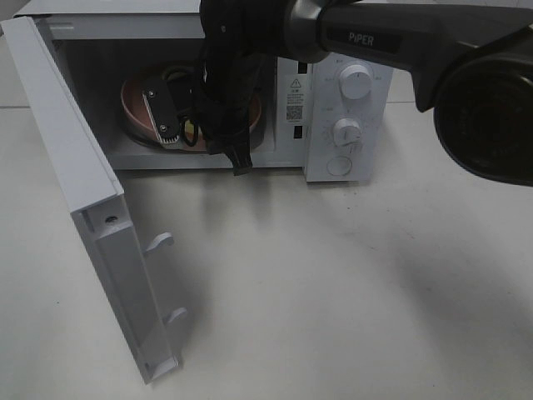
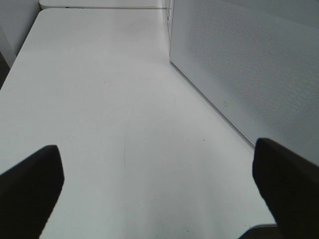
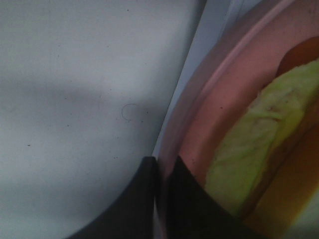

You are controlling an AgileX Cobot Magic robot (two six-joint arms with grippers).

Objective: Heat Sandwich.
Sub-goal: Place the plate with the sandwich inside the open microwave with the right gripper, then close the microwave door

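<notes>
Pinching the pink plate point(image 3: 219, 99) by its rim, the right gripper point(image 3: 160, 169) reaches into the open microwave point(image 1: 350, 108). The sandwich point(image 3: 259, 149) sits on that plate, while the left gripper point(image 2: 157, 152) hangs spread wide over the table point(image 2: 109, 99).

Soft even light, blurry close-ups.

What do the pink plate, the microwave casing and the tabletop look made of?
The pink plate: probably plastic or glazed ceramic; smooth, even colour, raised rim.
The microwave casing: white painted metal or plastic, matte; door latch hooks look moulded.
The tabletop: pale, smooth, likely laminate; faint specks and scuffs, no grain.
</notes>
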